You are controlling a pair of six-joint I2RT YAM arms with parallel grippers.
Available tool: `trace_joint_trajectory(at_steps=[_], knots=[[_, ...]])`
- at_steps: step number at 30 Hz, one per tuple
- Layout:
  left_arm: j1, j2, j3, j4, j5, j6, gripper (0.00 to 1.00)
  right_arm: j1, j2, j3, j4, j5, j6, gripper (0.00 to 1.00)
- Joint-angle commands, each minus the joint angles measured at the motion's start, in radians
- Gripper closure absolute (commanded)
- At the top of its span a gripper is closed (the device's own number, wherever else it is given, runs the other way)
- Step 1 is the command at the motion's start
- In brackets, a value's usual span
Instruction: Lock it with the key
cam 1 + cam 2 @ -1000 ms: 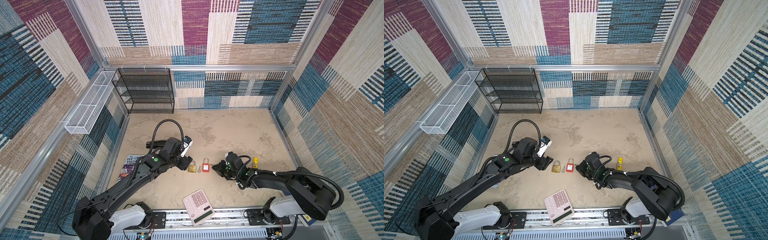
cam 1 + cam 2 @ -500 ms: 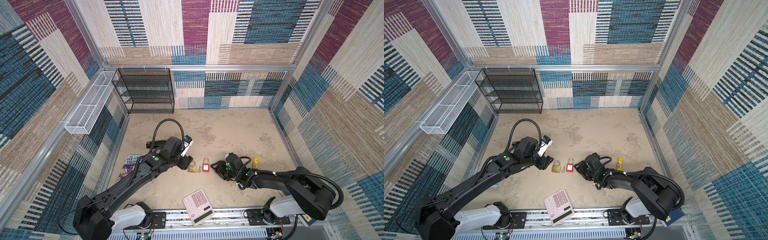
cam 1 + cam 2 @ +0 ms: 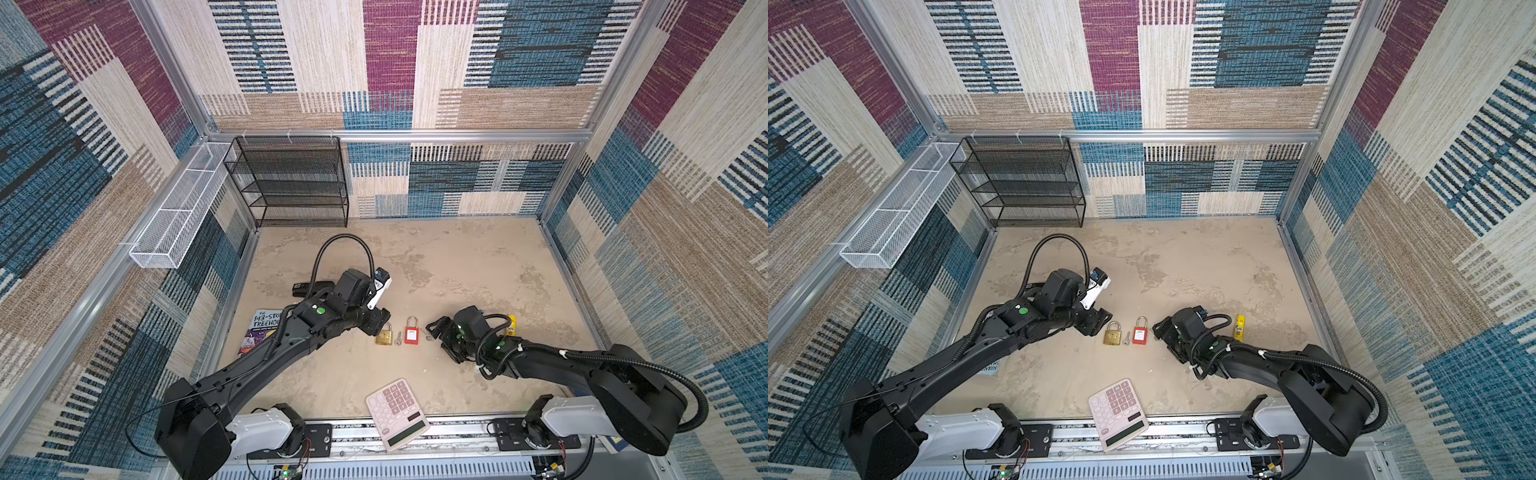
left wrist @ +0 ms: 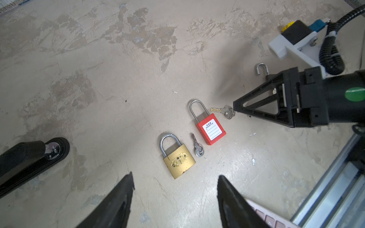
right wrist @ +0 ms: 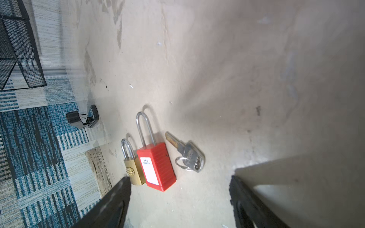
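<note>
A brass padlock (image 4: 178, 160) and a red padlock (image 4: 211, 130) lie side by side on the table, with a small silver key (image 4: 197, 147) between them. A bunch of keys on a ring (image 5: 189, 156) lies just right of the red padlock (image 3: 411, 332). My right gripper (image 5: 179, 177) stands open just right of that bunch, with nothing between its fingers. My left gripper (image 4: 175, 175) hangs open just left of the brass padlock (image 3: 384, 336), also holding nothing. In the right wrist view the red padlock (image 5: 156, 165) hides the small key.
A pink calculator (image 3: 397, 413) overhangs the front edge. A book (image 3: 262, 332) and a black stapler (image 3: 311, 289) lie at the left. A yellow object (image 3: 512, 324) sits behind my right forearm. A black mesh shelf (image 3: 291, 183) and a white wire basket (image 3: 178, 208) are at the back left.
My right gripper has gone from shut to open, and the key bunch now lies free on the table at its tips. The left arm has moved slightly to the right.
</note>
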Motion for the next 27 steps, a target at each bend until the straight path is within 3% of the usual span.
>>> trace_joint_trajectory(at_steps=[1,8,27], knots=[[-0.004,0.003,0.013,-0.006,0.006,-0.006,0.31,-0.023,0.026,0.028,0.028,-0.018,-0.082,0.19],[-0.006,-0.004,0.020,-0.030,-0.008,0.000,0.31,-0.105,0.092,0.098,0.031,-0.108,-0.186,0.19],[-0.006,-0.016,-0.003,-0.036,-0.006,-0.006,0.31,-0.098,0.124,0.077,0.069,-0.266,-0.162,0.19]])
